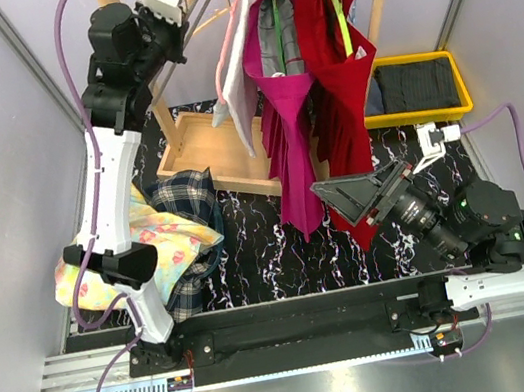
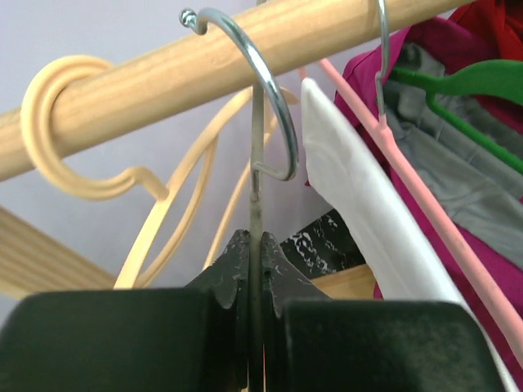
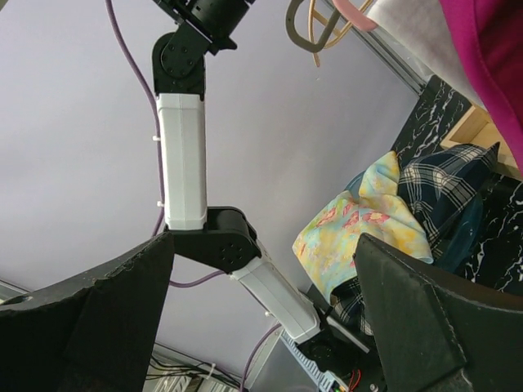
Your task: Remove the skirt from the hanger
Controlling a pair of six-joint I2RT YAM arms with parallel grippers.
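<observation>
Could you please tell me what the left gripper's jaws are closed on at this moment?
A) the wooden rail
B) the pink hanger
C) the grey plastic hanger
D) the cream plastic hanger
C: in the left wrist view the left gripper has its jaws pinched shut on the grey plastic hanger, whose hook loops over the wooden rail; the cream hanger hangs apart.

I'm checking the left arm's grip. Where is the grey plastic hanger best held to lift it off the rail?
Grip the grey plastic hanger at the body just under its hook, coming in level from the front, as the left gripper, shut on it, does. The body, edge-on, is a thin plastic strip that fits between flat fingers, and this leaves the hook free to lift off the wooden rail.
</observation>
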